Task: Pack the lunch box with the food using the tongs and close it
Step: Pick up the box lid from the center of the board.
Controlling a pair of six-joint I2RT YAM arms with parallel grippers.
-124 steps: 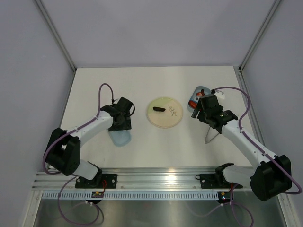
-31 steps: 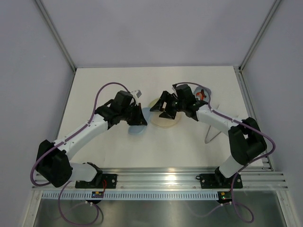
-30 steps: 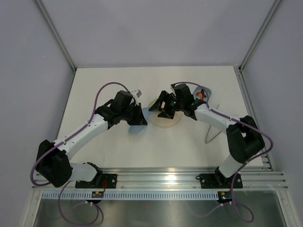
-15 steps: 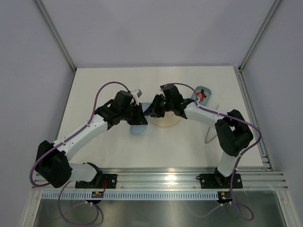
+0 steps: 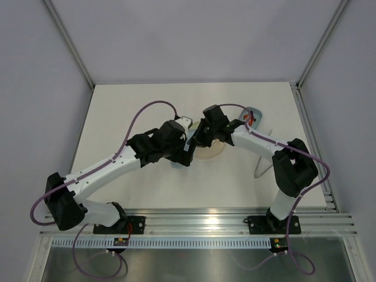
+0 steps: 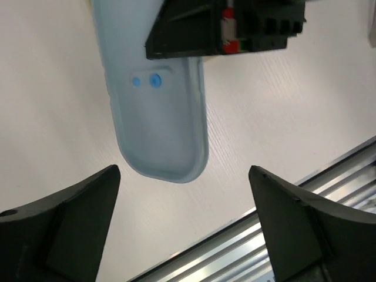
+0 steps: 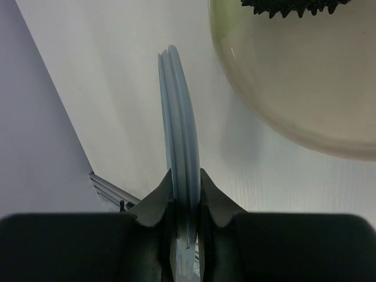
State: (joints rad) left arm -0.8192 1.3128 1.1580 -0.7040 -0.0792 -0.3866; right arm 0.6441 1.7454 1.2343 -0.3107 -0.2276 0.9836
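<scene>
Lid: The blue lid (image 6: 158, 117) is up off the worktop (image 5: 129, 106), turned on its edge. It sits in the middle, just beside the plate (image 7: 294, 106).

Right pincer: The right pincer (image 7: 185, 176) is clamped on one end of the lid. Its two fingers pinch the thin rim, and most of the lid sticks out past them.

Left pincer: The left pincer (image 6: 182, 171) has its fingers wide apart. One finger is on each side of the lid's free end, and neither touches it.

Lunch box: The lunch box (image 5: 256, 110) is well apart from the lid, over on the right at the far side. A red piece (image 5: 247, 119) shows inside it.

Food: One dark piece of food (image 7: 288, 7) lies on the plate, so I think the packing is not done.

Tongs: The tongs (image 5: 262, 166) lie on the worktop at the right. No pincer holds them.

Slip risk: The hold is only on a thin rim. A fast swing could make the long lid tip or slide out and drop.

Bump risk: The lid is close to the plate and sits between the left fingers. If either arm moves sideways it could knock the lid or push the plate.

Closing risk: If the lid goes on now, the dark piece stays out. It could also land crooked on the box and not shut.
</scene>
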